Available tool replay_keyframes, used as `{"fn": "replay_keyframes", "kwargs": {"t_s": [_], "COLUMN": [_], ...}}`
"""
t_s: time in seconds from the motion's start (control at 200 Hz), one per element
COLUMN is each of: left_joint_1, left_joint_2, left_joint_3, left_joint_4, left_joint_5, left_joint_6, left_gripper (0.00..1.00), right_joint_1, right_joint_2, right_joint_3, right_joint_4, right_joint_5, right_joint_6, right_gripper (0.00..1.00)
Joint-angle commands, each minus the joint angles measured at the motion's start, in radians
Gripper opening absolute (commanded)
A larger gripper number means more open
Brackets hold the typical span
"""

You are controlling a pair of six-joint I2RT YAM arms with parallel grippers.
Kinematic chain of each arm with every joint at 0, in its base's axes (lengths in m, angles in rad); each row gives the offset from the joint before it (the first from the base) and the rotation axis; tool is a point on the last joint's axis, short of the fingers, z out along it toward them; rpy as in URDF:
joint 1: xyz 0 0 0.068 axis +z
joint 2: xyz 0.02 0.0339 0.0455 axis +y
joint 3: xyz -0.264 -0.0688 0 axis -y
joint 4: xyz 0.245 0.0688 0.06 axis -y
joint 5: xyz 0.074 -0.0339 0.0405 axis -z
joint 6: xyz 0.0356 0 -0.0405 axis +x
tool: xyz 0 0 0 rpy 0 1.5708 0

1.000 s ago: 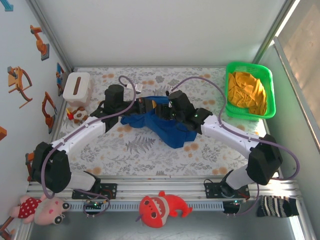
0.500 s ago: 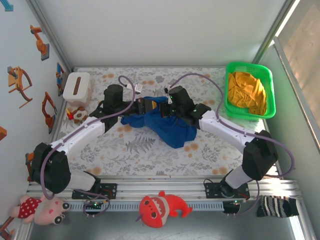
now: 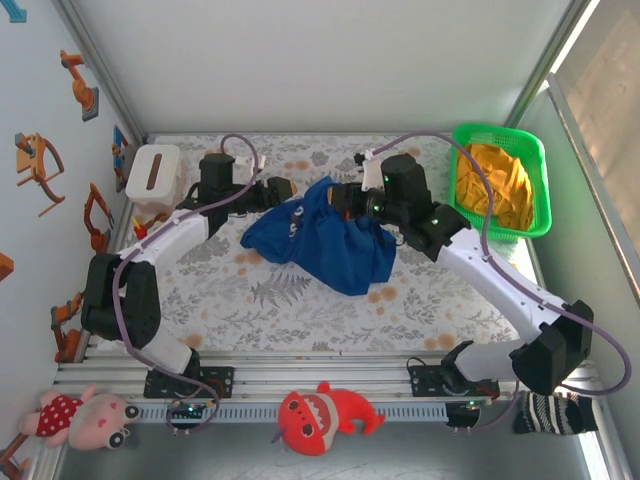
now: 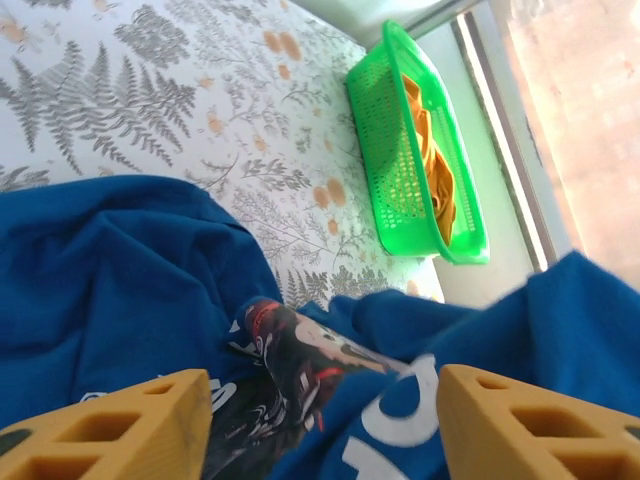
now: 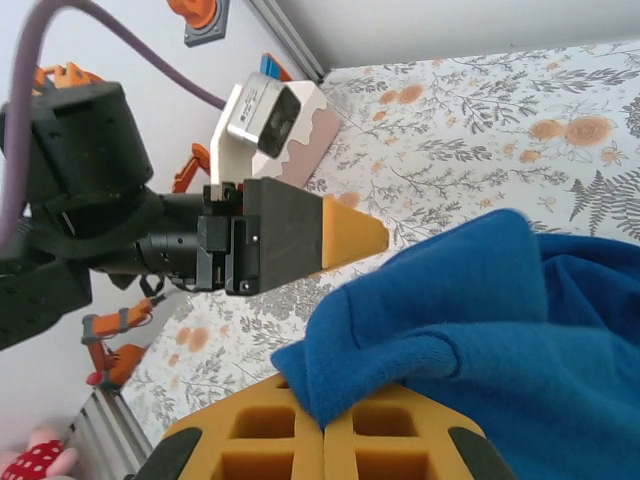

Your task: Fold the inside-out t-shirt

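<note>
My table (image 3: 250,310) wears a pale cloth printed with grey ferns and orange blossoms, with a metal rail (image 3: 330,372) along its near edge. Plain white walls (image 3: 320,60) box it in, the left one dotted with orange stickers (image 3: 40,165). Daylight comes through the window (image 3: 600,110) on my right.

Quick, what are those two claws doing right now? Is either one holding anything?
Left gripper: open, fingers wide apart, holding nothing.
Right gripper: closed, pinching a fold of the shirt.

Crumpled royal-blue t-shirt (image 3: 325,240) mid-table
</note>
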Motion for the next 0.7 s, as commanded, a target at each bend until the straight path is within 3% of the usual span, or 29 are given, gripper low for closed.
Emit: {"fn": "replay_keyframes", "kwargs": {"t_s": [0.0,0.115,0.285,0.461,0.696], "left_joint_1": [0.000,-0.037,-0.164,-0.250,-0.289], "left_joint_2": [-0.080,-0.226,-0.347,-0.285,-0.145], "left_joint_3": [-0.004,-0.108,-0.162,-0.122,-0.033], "left_joint_4": [-0.025,-0.010,-0.033,0.004,0.056], "left_joint_5": [-0.017,-0.099,-0.210,-0.236,-0.216], "left_joint_6": [0.026,0.021,0.053,0.051,0.041], "left_gripper": [0.65,0.67,0.66,0.66,0.64], "right_joint_1": [-0.040,-0.065,-0.070,-0.070,-0.070], "right_joint_2": [0.002,-0.004,0.003,0.001,-0.010], "right_joint_3": [-0.035,-0.070,-0.095,-0.118,-0.136], "right_joint_4": [0.094,0.139,0.157,0.178,0.181], "right_joint_5": [-0.088,-0.092,-0.087,-0.083,-0.072], "right_joint_6": [0.082,0.119,0.137,0.159,0.172], "right_gripper": [0.00,0.00,0.00,0.00,0.00]}}
